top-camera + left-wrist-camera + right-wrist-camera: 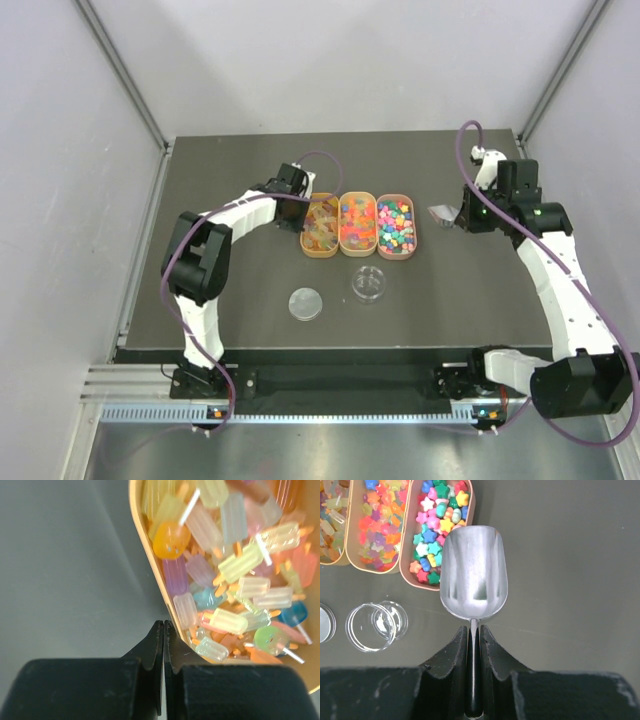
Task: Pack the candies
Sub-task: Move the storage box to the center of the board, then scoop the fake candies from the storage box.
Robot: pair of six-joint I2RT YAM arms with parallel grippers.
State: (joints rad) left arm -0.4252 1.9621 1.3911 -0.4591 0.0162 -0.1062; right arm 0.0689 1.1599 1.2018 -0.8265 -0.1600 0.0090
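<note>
The candies fill three orange oval trays: pale popsicle-shaped gummies [320, 228] on the left, orange and pink pieces [357, 222] in the middle, bright stars [396, 224] on the right. My left gripper [299, 188] is at the far left end of the left tray. In its wrist view it [163, 626] is shut with nothing between the tips, right beside the tray's rim [148, 555] and the gummies [235, 565]. My right gripper [474, 630] is shut on the handle of an empty metal scoop [474, 570], which hovers just right of the star candies [437, 525].
A small clear round dish [369, 283] stands in front of the trays, with its lid [306, 303] lying to its left. In the right wrist view the dish [370, 626] is at the lower left. The dark mat's edges [170, 150] meet grey walls on both sides.
</note>
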